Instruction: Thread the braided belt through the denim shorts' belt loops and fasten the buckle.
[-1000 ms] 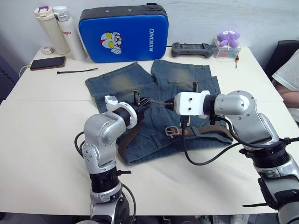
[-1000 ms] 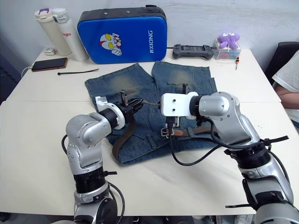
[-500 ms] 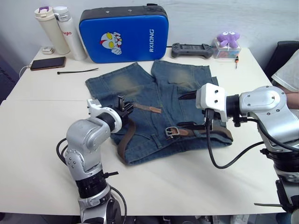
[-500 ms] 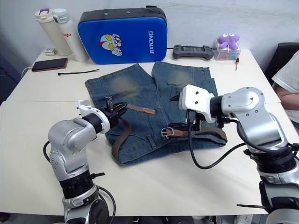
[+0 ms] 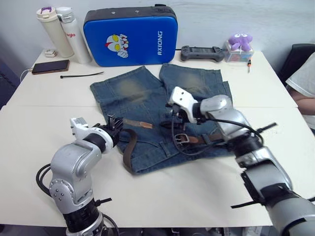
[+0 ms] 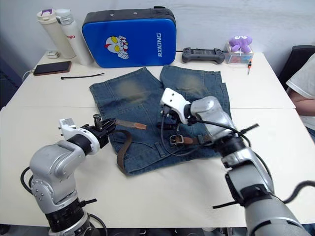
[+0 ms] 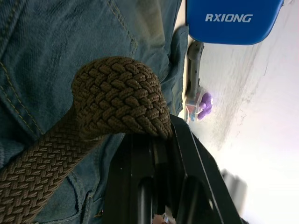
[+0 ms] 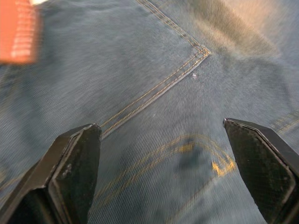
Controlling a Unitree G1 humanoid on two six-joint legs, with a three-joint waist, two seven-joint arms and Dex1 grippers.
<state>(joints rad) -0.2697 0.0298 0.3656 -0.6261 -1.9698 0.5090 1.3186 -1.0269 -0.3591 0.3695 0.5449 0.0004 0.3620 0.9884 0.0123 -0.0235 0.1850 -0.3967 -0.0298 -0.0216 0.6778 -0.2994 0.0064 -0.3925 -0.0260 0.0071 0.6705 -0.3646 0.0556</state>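
Braided belt (image 7: 117, 95) pinched in left pincer (image 5: 114, 129), over denim shorts (image 5: 147, 98)

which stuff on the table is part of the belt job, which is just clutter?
Job: belt, its buckle, shorts, left gripper shut on the belt, right gripper open over the shorts.

Clutter: blue case, two bottles, phone, cable tie, game controller, purple toy.

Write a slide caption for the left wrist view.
Left gripper pinching a fold of the braided belt above the denim shorts.
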